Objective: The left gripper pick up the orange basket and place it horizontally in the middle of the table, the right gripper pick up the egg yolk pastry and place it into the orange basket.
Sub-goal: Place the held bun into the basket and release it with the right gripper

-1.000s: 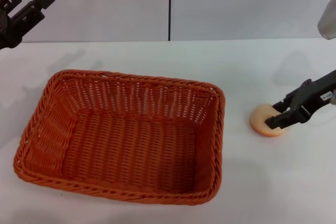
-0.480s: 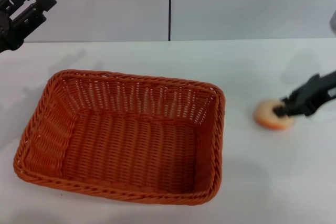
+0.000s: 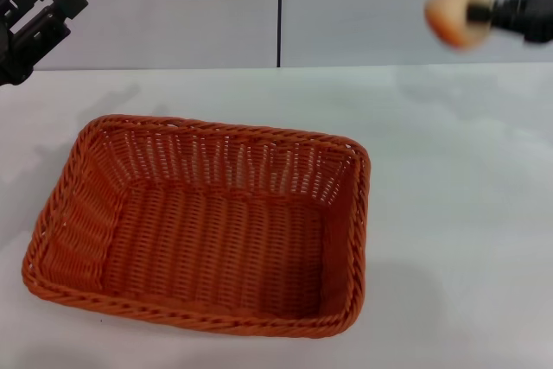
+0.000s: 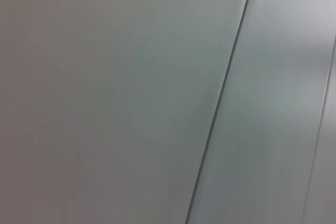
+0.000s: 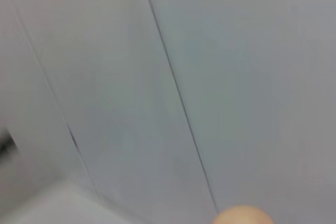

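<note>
Basket [image 3: 203, 235]: orange wicker, rectangular, resting flat on the white table [image 3: 449, 213], towards its left and near edge, long side running left to right; nothing inside.

Pastry [image 3: 455, 12]: small round tan bun, raised high above the table's far right part, against the grey wall [image 3: 173, 6]; pinched in the right gripper [image 3: 475, 13].

Left gripper [image 3: 39, 10]: raised beyond the table's far left corner, fingers spread, holding nothing.
</note>
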